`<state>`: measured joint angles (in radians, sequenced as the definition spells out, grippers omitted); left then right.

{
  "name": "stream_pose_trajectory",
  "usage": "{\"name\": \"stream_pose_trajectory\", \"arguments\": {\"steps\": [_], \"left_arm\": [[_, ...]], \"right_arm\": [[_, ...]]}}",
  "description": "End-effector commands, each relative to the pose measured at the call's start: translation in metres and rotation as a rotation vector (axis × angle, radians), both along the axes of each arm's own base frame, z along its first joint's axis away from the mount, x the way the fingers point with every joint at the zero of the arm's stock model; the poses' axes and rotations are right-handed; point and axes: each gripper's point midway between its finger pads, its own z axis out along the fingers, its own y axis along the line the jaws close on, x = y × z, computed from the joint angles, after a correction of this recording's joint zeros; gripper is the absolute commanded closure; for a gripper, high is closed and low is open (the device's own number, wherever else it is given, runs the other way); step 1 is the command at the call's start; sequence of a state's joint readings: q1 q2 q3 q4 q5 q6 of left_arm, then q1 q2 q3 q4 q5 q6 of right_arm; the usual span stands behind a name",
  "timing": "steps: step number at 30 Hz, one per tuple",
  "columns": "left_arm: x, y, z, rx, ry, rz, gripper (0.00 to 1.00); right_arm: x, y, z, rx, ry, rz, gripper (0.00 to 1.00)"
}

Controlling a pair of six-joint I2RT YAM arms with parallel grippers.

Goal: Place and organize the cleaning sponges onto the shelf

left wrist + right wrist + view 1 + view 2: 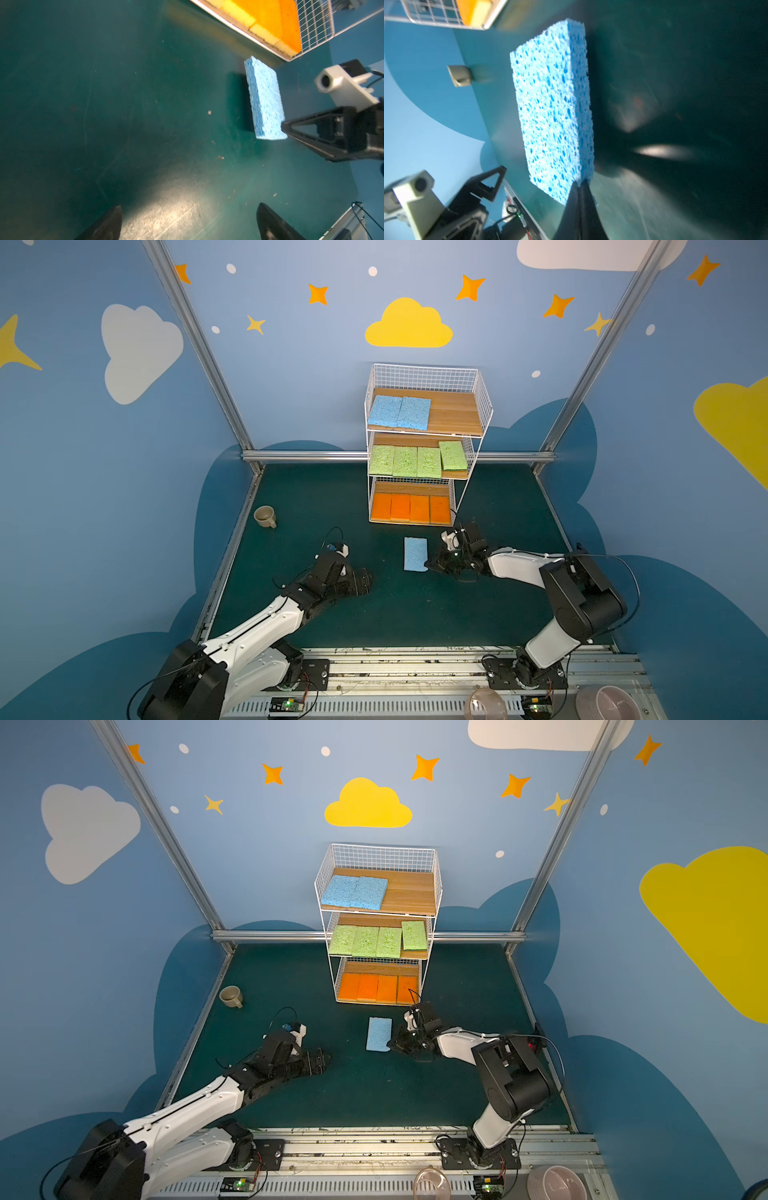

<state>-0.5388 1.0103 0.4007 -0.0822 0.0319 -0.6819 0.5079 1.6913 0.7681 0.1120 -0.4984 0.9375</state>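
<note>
right gripper (580, 186): jaws pinched on the near corner of one light blue sponge (552, 108), which hangs clear of the green mat (415, 614), just in front of the shelf (484, 406).
left gripper (190, 209): jaws spread wide with nothing between them, low over the mat and well apart from that sponge.
shelf stock by tier:
- top: two blue sponges (399, 412) side by side at the left, right half of the tier bare.
- middle: four green sponges (405, 462), the rightmost set further back than its row.
- bottom: four orange sponges (411, 508) in a row.

tally: eleven sponges, ten shelved, one in grip.
judged outstanding: only the last blue one, to go beside its pair.
also present: one beige mug (264, 516).
</note>
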Motion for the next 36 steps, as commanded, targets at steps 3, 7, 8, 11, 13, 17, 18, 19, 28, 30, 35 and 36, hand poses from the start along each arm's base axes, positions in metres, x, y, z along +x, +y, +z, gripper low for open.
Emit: {"name": "stream_pose_trajectory", "arguments": {"steps": [3,7,8,11,13,17,18,19,28,30,35,36], "left_arm": [[0.0,0.006,0.004,0.01,-0.015,0.017,0.0],[0.001,0.008,0.008,0.016,-0.027,0.019,0.0],[0.001,0.009,0.008,0.012,-0.029,0.024,0.0],[0.002,0.014,0.006,-0.007,-0.02,0.043,0.0],[0.002,0.019,0.005,-0.022,-0.013,0.055,0.0],[0.001,0.024,0.003,-0.021,-0.023,0.066,0.0],[0.0,0.025,0.002,-0.018,-0.023,0.068,0.0],[0.0,0.025,0.001,-0.015,-0.026,0.069,0.0],[-0.008,0.031,-0.006,-0.012,-0.016,0.078,0.0],[-0.01,0.032,-0.007,-0.011,-0.019,0.079,0.0],[-0.013,0.035,-0.01,-0.005,-0.026,0.081,0.0],[-0.013,0.036,-0.011,-0.002,-0.026,0.083,0.0]], "right_arm": [[0.01,0.028,0.012,0.079,-0.024,0.033,0.79],[0.004,0.026,0.024,0.058,-0.092,0.098,0.67],[0.001,0.025,0.028,0.046,-0.111,0.131,0.65],[-0.009,0.021,0.042,-0.042,-0.188,0.28,0.61],[-0.02,0.018,0.049,-0.121,-0.229,0.401,0.6],[-0.033,0.007,0.048,-0.36,-0.29,0.61,0.61],[-0.032,0.003,0.046,-0.445,-0.306,0.647,0.62],[-0.033,0.002,0.043,-0.51,-0.32,0.685,0.62],[-0.03,0.028,0.015,-0.767,-0.471,0.982,0.58],[-0.024,0.033,0.012,-0.789,-0.501,0.985,0.56],[-0.01,0.04,0.013,-0.832,-0.61,0.973,0.53],[-0.008,0.041,0.013,-0.843,-0.627,0.974,0.52]]}}
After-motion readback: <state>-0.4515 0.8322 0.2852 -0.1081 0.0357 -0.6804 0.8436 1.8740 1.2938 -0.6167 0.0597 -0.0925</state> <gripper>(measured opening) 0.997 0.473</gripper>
